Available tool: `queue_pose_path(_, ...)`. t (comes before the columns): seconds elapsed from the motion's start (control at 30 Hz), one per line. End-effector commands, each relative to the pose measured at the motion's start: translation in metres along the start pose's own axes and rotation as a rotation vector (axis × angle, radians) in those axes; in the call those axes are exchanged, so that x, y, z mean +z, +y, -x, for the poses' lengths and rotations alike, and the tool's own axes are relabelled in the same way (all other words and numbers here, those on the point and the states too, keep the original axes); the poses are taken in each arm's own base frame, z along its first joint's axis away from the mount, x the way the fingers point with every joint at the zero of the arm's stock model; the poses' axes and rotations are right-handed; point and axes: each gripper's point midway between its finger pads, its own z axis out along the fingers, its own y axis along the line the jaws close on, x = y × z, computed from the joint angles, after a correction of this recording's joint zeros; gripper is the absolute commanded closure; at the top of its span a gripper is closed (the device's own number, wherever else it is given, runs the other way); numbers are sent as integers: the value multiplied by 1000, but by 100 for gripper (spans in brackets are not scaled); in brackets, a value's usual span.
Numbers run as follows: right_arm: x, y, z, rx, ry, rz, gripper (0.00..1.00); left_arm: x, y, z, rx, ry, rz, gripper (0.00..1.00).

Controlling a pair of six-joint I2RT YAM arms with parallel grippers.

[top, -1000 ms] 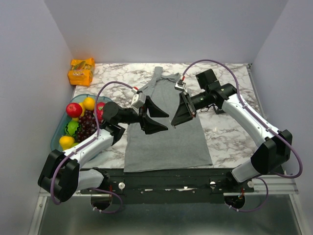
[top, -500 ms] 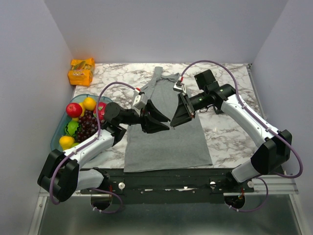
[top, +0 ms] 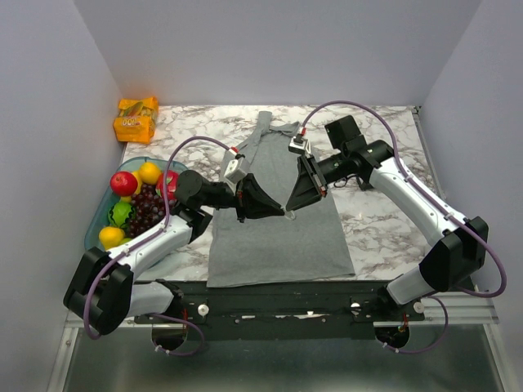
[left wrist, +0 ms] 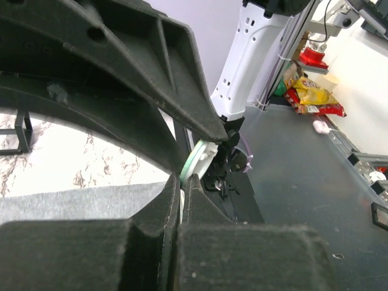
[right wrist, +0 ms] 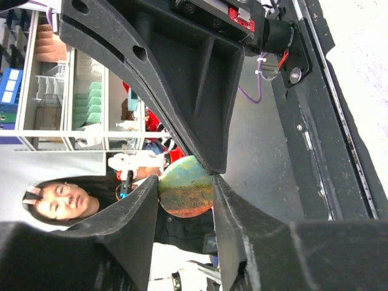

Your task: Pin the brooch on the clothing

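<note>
The brooch (right wrist: 186, 187), a small round green, orange and red badge, hangs in the air between both grippers. My right gripper (right wrist: 185, 189) grips it by its rim, a finger on each side. My left gripper (left wrist: 180, 193) is shut on the brooch's thin pale-green edge (left wrist: 197, 159). In the top view the left gripper (top: 280, 211) and right gripper (top: 292, 207) meet tip to tip above the clothing (top: 278, 241), a light-grey tank top lying flat on the marble table. A strip of that grey cloth (left wrist: 73, 203) shows below the left fingers.
A blue bowl (top: 95, 226) of fruit sits at the left, beside my left arm. An orange snack pack (top: 136, 119) lies at the back left corner. Bare marble table (top: 380, 220) lies to the right of the tank top.
My left gripper went from wide open to shut, closing on the brooch that the right gripper holds. It also slid slightly right toward the right gripper.
</note>
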Motion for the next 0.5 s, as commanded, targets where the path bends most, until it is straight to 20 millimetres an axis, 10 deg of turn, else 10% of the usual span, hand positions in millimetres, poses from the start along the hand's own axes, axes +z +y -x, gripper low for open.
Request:
queue_pose_path(0.0,3,-8,2,-43,-12,-27,68,5,-6,14,29,-26,-22,100)
queue_pose_path(0.47,-19,-46,36,-164,-178,-184,32,-1,57,-2,-76,54,281,100)
